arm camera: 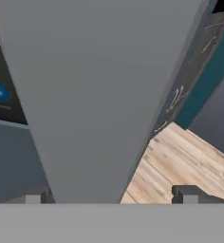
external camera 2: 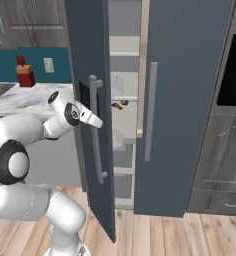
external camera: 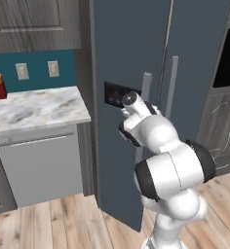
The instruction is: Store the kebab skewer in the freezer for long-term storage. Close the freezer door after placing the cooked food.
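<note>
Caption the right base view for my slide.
Open gripper at the ajar freezer door; kebab skewer already shelved inside.

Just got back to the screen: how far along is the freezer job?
Done: the kebab skewer lies on a shelf inside the freezer. In hand: the open pincer is up against the freezer door by its long handle, in position to push it. Left: the door is partly open, so it has yet to be shut.
</note>
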Robot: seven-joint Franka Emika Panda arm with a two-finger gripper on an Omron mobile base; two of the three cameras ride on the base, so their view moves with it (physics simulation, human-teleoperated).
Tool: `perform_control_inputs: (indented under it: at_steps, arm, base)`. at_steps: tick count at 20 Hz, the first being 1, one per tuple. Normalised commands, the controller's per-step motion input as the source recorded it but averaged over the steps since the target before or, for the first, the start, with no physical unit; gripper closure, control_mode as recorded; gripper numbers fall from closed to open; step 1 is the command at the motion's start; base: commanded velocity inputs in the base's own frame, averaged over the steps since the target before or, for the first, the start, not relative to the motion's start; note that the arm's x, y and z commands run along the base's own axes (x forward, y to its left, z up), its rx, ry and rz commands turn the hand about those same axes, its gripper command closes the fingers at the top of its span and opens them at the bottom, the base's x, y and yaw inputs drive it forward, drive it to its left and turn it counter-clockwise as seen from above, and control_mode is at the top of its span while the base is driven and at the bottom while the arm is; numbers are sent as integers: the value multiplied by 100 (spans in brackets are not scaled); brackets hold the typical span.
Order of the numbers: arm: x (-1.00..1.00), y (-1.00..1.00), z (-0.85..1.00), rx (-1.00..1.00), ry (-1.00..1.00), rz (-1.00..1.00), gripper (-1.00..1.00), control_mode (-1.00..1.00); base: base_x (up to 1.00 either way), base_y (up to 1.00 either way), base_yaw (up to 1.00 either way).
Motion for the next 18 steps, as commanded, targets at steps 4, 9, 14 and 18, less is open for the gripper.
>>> perform_control_inputs:
  at_steps: [4,9,14,18]
  arm:
    - [22,-34,7,7,0,18,-100,-100]
    - [28,-21,20,2,0,13,-100,-100]
    - [31,-7,28,0,0,7,-100,-100]
    - [40,0,26,0,0,0,-100,-100]
  base:
    - [0,0,0]
    - [0,0,0]
    - [0,0,0]
    - [0,0,0]
